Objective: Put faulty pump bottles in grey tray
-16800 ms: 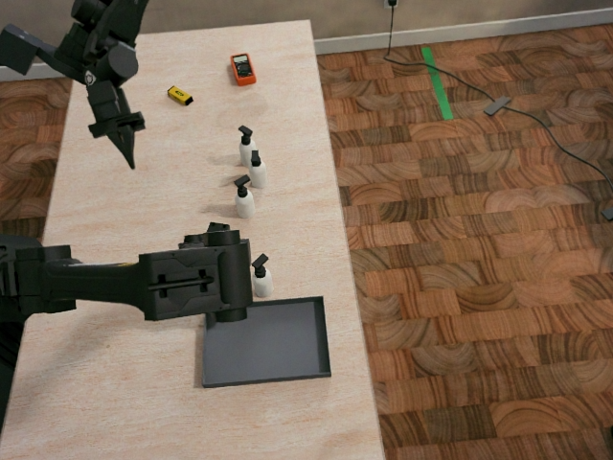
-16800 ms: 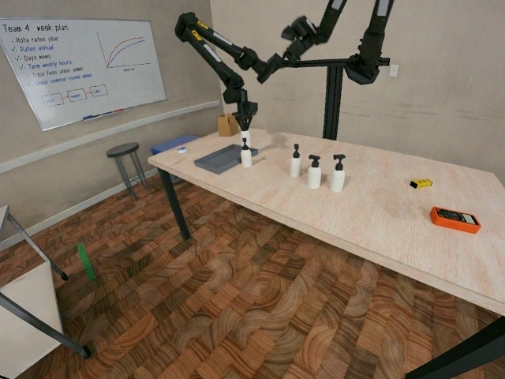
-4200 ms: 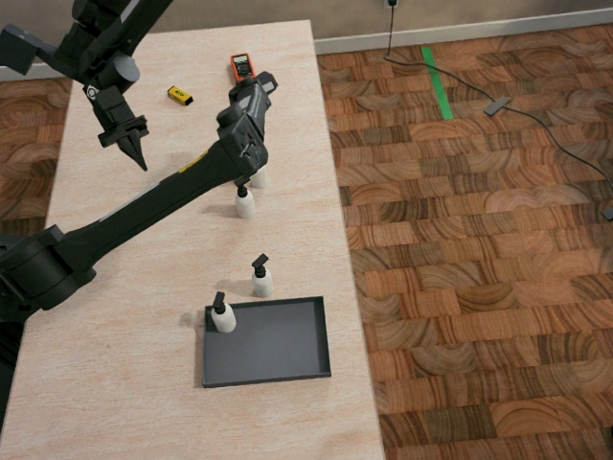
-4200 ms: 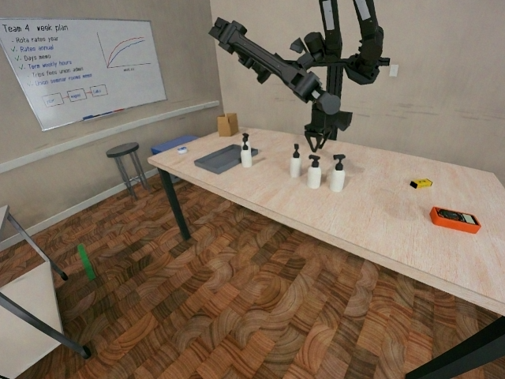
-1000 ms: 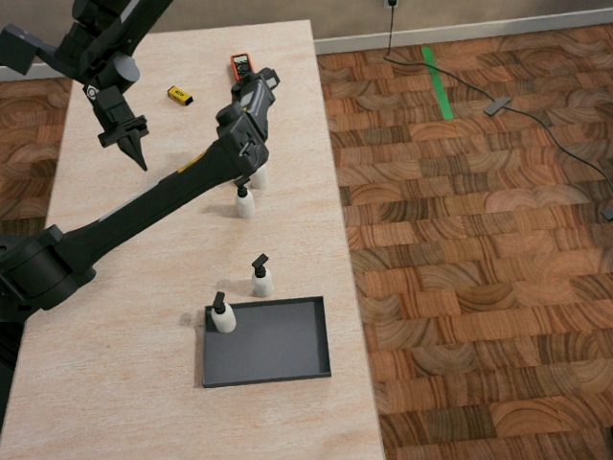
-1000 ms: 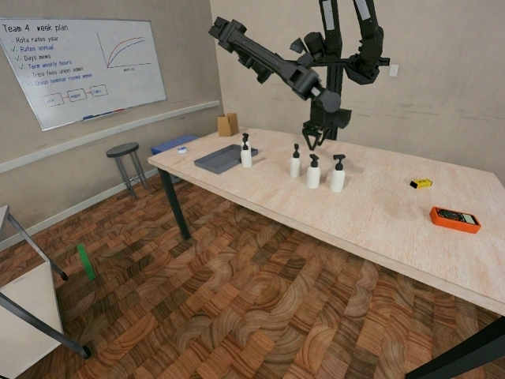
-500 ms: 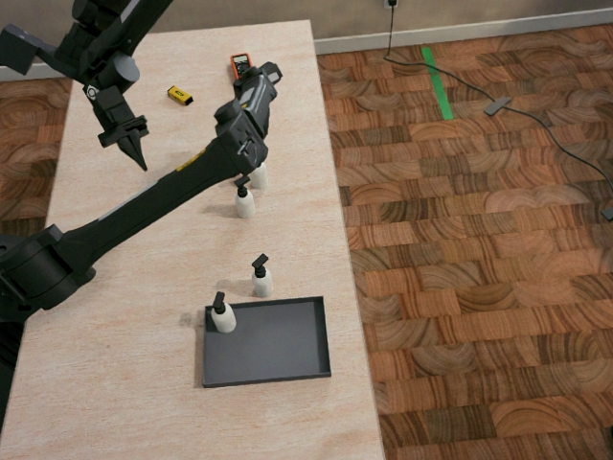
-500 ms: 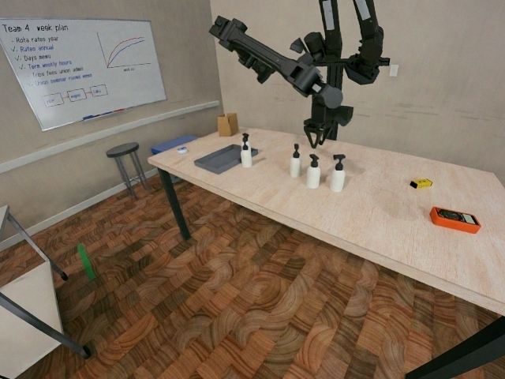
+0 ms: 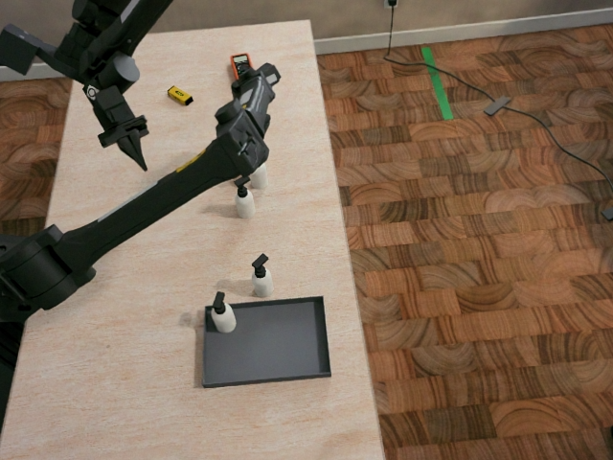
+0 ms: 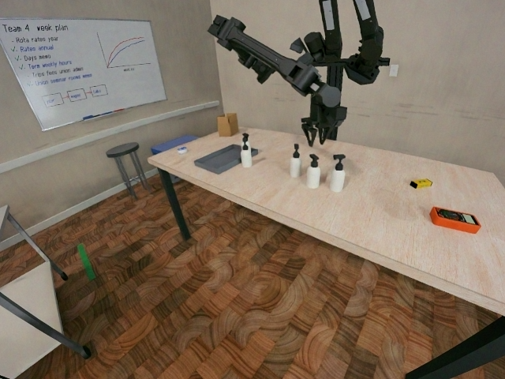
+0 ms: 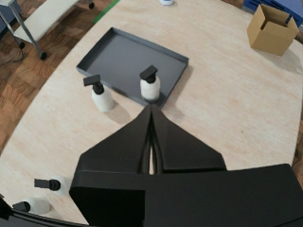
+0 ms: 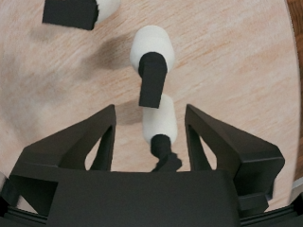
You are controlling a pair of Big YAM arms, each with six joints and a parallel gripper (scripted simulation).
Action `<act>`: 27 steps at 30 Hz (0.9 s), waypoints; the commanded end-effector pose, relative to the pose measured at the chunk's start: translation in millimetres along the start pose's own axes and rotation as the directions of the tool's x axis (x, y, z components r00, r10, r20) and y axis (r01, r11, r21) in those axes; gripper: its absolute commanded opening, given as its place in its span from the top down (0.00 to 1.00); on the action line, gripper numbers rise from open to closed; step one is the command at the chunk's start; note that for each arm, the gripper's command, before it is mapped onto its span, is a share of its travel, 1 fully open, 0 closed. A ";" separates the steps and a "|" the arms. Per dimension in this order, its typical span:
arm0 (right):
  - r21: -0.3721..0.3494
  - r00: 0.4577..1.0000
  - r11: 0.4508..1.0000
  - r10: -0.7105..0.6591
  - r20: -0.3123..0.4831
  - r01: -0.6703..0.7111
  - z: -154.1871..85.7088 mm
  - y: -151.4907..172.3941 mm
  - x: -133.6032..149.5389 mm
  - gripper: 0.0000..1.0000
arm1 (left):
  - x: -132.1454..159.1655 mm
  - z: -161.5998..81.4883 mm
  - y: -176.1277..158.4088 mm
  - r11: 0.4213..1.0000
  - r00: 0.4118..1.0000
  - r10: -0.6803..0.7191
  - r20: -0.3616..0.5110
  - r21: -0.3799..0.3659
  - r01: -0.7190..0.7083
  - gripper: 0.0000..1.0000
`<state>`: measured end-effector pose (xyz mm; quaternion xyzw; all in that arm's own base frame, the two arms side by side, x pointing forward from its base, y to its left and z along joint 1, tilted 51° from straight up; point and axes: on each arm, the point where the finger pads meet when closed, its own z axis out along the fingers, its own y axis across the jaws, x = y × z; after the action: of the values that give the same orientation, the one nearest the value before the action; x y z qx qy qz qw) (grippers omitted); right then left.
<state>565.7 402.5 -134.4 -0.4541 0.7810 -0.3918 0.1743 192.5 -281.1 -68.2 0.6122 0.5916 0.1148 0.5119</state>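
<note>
Several white pump bottles with black heads stand upright on the table. One bottle (image 9: 223, 318) (image 10: 245, 155) (image 11: 150, 88) stands in a corner of the grey tray (image 9: 277, 346) (image 10: 215, 161) (image 11: 123, 57). Another bottle (image 9: 261, 282) (image 10: 295, 165) (image 11: 102, 98) stands just outside it. Three more bottles (image 9: 244, 203) (image 9: 259, 176) stand under the right arm's wrist. My right gripper (image 10: 317, 138) (image 12: 150, 112) is open and hangs above this group; one bottle (image 12: 161, 120) shows between its spread fingers, untouched. My left gripper (image 9: 139, 160) (image 11: 151, 113) is shut and empty, high over the table's far side.
A yellow box (image 9: 179, 95) (image 10: 420, 183) and an orange multimeter (image 9: 240, 61) (image 10: 454, 220) lie at one end of the table. A cardboard box (image 10: 227, 123) (image 11: 275, 28) stands beyond the tray. The right arm stretches high across the table.
</note>
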 end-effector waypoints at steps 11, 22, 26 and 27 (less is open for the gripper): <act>0.002 0.985 0.985 0.172 0.006 -0.172 6.7 -15.5 -3.3 0.49 | -6.5 1.2 0.7 1.000 1.000 -0.003 0.023 -0.007 0.003 1.00; -0.001 0.989 0.989 0.150 -0.002 -0.150 29.5 -8.2 -1.5 0.49 | -6.5 1.2 0.7 1.000 1.000 -0.003 0.023 -0.007 0.003 1.00; 0.000 0.988 0.988 0.155 0.002 -0.155 29.8 -12.1 -2.9 0.49 | -6.5 1.2 0.7 1.000 1.000 -0.003 0.023 -0.007 0.003 1.00; 0.003 0.986 0.986 0.165 0.010 -0.165 26.2 -19.8 -5.5 0.49 | -6.5 1.2 0.7 1.000 1.000 -0.003 0.023 -0.007 0.003 1.00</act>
<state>573.7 389.8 -151.5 -0.4035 0.8087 -0.3813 0.1943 192.5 -281.1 -68.2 0.6122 0.5916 0.1148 0.5119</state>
